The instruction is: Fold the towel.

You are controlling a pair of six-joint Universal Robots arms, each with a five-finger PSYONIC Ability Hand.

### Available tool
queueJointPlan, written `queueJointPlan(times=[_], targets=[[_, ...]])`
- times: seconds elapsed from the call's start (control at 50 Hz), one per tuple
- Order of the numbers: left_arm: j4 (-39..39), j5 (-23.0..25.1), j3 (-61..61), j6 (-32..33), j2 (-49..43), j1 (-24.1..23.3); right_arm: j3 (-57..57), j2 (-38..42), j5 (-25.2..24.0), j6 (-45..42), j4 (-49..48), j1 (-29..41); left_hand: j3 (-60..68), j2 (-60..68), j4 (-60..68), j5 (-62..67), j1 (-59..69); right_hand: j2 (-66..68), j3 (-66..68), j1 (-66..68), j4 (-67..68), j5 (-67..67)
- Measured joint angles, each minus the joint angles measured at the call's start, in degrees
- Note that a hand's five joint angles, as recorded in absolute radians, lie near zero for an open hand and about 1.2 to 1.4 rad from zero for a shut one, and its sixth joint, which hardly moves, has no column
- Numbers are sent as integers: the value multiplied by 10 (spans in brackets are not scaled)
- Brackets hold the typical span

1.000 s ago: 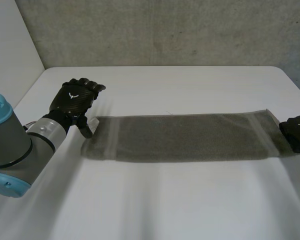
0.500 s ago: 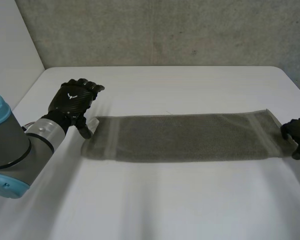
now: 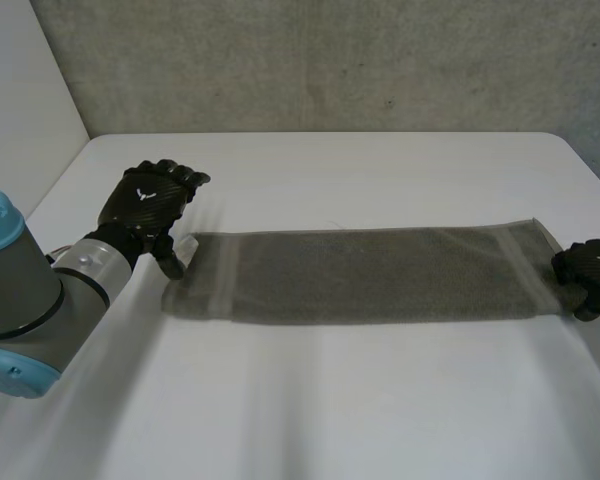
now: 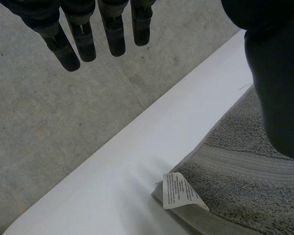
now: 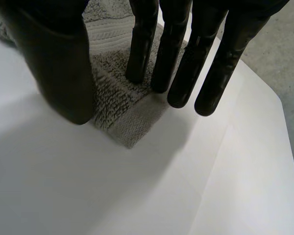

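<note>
A grey towel (image 3: 370, 275) lies flat on the white table (image 3: 330, 400) as a long strip running left to right. My left hand (image 3: 148, 198) hovers at its left end, fingers (image 4: 83, 39) straight and thumb (image 4: 279, 88) spread above the cloth, holding nothing. A white label (image 4: 181, 193) sticks out at the towel's (image 4: 235, 196) corner below that hand. My right hand (image 3: 592, 268) is at the towel's right end. Its straight fingers (image 5: 181, 58) and thumb (image 5: 63, 73) stand apart over the near right corner of the towel (image 5: 132, 127), fingertips down at the cloth.
A grey concrete floor shows beyond the table's far edge, and a white wall (image 3: 20, 110) stands at the left. The table's right edge runs close beside my right hand. Bare tabletop stretches in front of the towel.
My right hand came down a little at the towel's right end while its fingers straightened. The left hand and the towel have hardly moved.
</note>
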Motion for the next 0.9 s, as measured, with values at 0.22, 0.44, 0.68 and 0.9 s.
queueJointPlan(times=[0.22,0.44,0.68,0.9], targets=[[10,0,-3,1,-1,-2,-22,25,17,-2,0,2,0,0,0,0,0,260,261,241,263,256],[11,0,-6,1,0,-2,-49,23,91,-1,0,-5,0,0,0,0,0,282,314,288,314,306],[11,0,-4,0,9,1,-94,-58,160,6,3,31,0,0,0,0,0,286,314,294,314,306],[12,-1,7,-30,25,2,-228,-56,230,7,6,333,0,0,0,0,0,294,320,301,314,306]])
